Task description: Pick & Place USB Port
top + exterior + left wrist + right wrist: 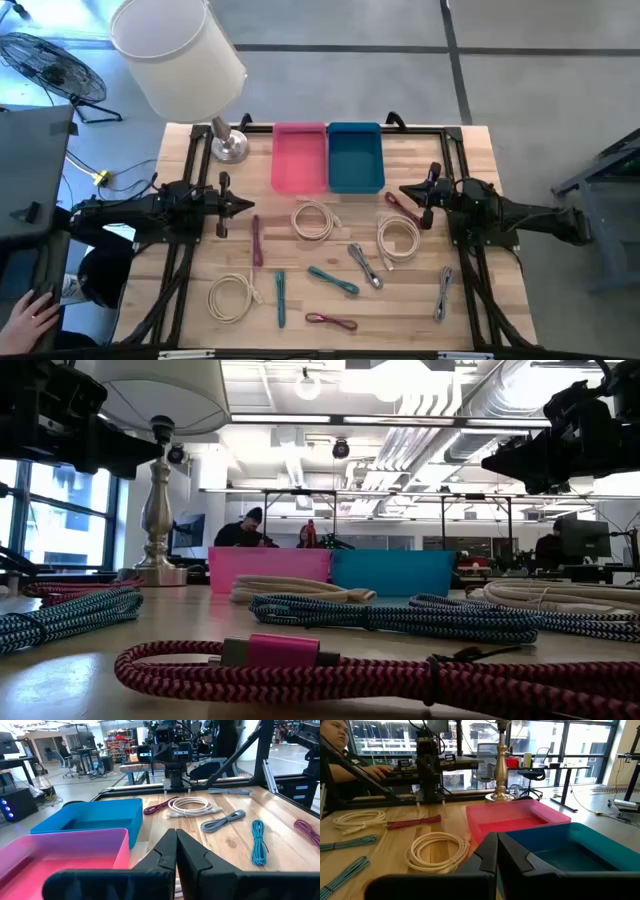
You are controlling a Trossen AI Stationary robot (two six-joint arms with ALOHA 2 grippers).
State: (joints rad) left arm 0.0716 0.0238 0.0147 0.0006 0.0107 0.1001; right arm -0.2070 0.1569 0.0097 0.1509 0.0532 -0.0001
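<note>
Several bundled USB cables lie flat on the wooden table: white coils (313,220) (398,238) (232,296), teal ones (333,280) (280,298), grey ones (365,265) (444,292), a red one (257,240) and a magenta one (331,321). At the far edge a pink bin (299,157) and a blue bin (355,157) stand side by side. My left gripper (245,206) (176,831) hovers shut at the table's left. At the right, my right gripper (405,190) (496,835) hovers shut above a maroon cable (400,205). The two grippers point at each other.
A lamp with a white shade (180,50) stands on its metal base (230,148) at the far left corner, beside the pink bin. A person's hand (30,315) shows off the table's near left. Black frame rails (180,280) run along the table's sides.
</note>
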